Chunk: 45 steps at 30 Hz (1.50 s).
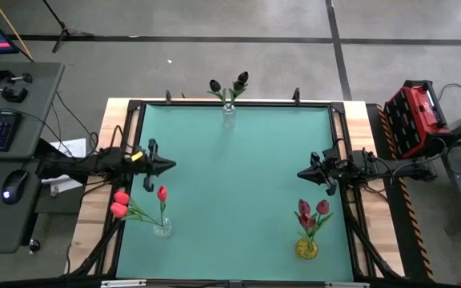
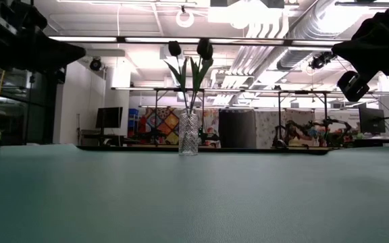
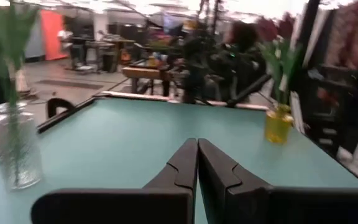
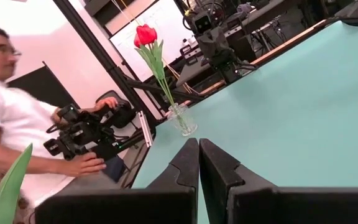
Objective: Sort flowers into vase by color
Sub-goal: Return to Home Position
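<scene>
Flowers: bright red tulips (image 1: 121, 198) share clear glass vase (image 1: 162, 230), sorted by colour.
Left hand (image 1: 169, 166): pressed together, empty, moving above teal tabletop (image 1: 238, 184).
Right hand (image 1: 301, 174): same but idle, opposite side.

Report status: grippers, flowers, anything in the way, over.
Left gripper, right gripper: jaws shut, empty, at table sides. Red tulips in clear vase, black tulips in far vase, maroon tulips in yellow vase. Nothing blocking, over.

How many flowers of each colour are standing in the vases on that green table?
Red tulips: 3
Dark pink tulips: 3
Black tulips: 2 heads clearly seen; a third may hide behind them
Total: 8 counted for sure
</scene>
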Available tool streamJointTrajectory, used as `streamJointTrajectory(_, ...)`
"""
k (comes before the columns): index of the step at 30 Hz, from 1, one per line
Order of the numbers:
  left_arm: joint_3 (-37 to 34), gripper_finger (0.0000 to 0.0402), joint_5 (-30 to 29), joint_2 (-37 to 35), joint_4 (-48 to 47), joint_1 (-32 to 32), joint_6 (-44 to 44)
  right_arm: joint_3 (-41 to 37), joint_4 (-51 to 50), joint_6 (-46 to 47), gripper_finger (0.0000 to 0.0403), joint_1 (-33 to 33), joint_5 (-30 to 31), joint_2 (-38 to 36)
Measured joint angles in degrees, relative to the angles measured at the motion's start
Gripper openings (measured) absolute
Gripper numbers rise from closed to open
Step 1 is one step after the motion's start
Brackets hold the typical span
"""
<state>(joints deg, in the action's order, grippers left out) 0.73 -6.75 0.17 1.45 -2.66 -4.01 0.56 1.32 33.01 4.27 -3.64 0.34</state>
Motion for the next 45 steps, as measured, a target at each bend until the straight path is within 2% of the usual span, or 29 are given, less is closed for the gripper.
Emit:
streamJointTrajectory(11, 0.04, 0.0001, 1.13, 0.98, 0.32, -0.17, -4.81, 0.0, 0.0, 0.0, 0.0, 0.0, 0.0, 0.09)
streamJointTrajectory(45, 0.0, 0.0, 1.38, 2.07, -0.17, -0.15, -4.83, -0.02, -0.03, 0.0, 0.0, -0.01, 0.01, 0.07)
